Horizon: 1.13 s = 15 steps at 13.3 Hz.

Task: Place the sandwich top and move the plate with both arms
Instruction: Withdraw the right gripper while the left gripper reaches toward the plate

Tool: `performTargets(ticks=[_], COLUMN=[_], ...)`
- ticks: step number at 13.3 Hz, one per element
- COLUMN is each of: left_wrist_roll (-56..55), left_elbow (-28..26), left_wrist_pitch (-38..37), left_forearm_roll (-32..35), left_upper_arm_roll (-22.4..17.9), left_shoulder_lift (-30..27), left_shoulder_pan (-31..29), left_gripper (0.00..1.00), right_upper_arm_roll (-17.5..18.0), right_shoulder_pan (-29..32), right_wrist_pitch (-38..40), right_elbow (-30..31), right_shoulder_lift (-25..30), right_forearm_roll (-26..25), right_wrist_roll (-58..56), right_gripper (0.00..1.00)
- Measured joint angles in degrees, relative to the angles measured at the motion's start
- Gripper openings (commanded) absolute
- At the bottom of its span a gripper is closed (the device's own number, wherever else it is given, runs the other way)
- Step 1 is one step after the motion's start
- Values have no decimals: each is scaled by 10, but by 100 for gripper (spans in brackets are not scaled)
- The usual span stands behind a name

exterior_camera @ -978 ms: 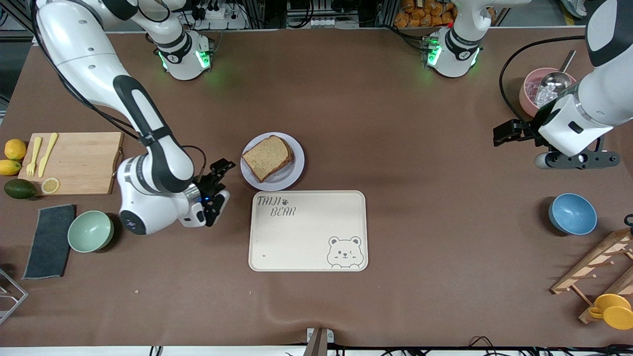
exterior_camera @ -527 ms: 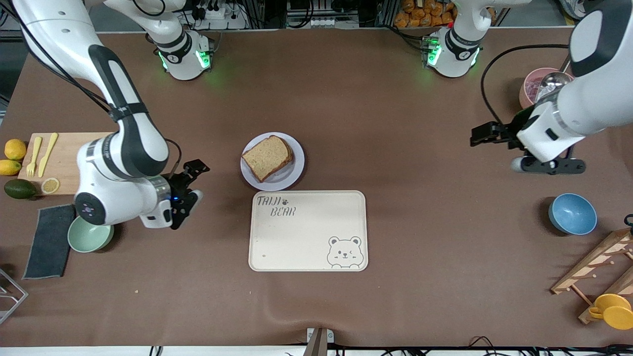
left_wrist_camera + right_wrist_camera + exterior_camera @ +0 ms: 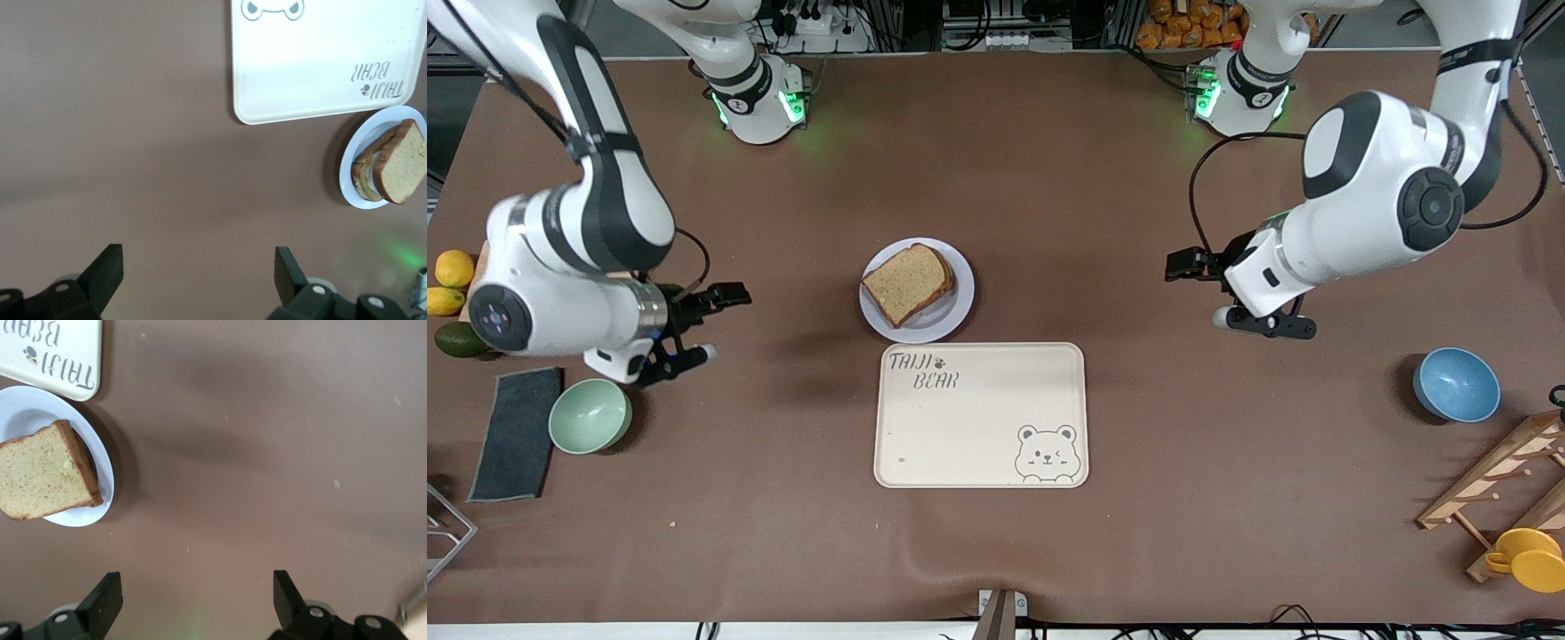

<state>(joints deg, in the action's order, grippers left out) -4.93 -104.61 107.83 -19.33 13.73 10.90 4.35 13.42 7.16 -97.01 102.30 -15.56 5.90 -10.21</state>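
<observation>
Toward the right arm's end of the table, the right gripper (image 3: 694,324) hangs over bare brown table (image 3: 1049,178) beside the green bowl (image 3: 590,415), its jaws spread wide and holding nothing. At the middle, the sandwich top (image 3: 907,283) lies on the plate (image 3: 959,307) over another slice — the plate sits just beside the cream bear tray (image 3: 981,415), farther from the front camera than it. The left gripper (image 3: 1232,293) is over bare table toward the left arm's end, jaws likewise spread and empty.
</observation>
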Motion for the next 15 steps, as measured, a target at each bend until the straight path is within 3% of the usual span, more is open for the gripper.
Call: performTargets(ticks=[3,7,9,15], left_wrist_roll=[74,104,106,129], left_elbow=[-30,-39,-44,-61], left_wrist_pitch=[53,85,111,302], left_forearm_roll=[-35,-113,-147,-319], left_upper_arm_roll=[-1,4,22,57], left_shoulder_lift=[18,56,73,134], left_shoulder_pan=[-3,2,4,71], left_gripper=[100,100,100,100], right_upper_arm_roll=[-3,-5,-5,-5], right_shoulder_pan=[23,61,63,97], right_wrist_pitch=[71,200,205,148], right_elbow=[46,52,53,56], right_shoulder_lift=[91,145,158,160], right_forearm_roll=[-6,-8,-8,-8], right_wrist_roll=[103,129,136,140], right_gripper=[100,100,100,100])
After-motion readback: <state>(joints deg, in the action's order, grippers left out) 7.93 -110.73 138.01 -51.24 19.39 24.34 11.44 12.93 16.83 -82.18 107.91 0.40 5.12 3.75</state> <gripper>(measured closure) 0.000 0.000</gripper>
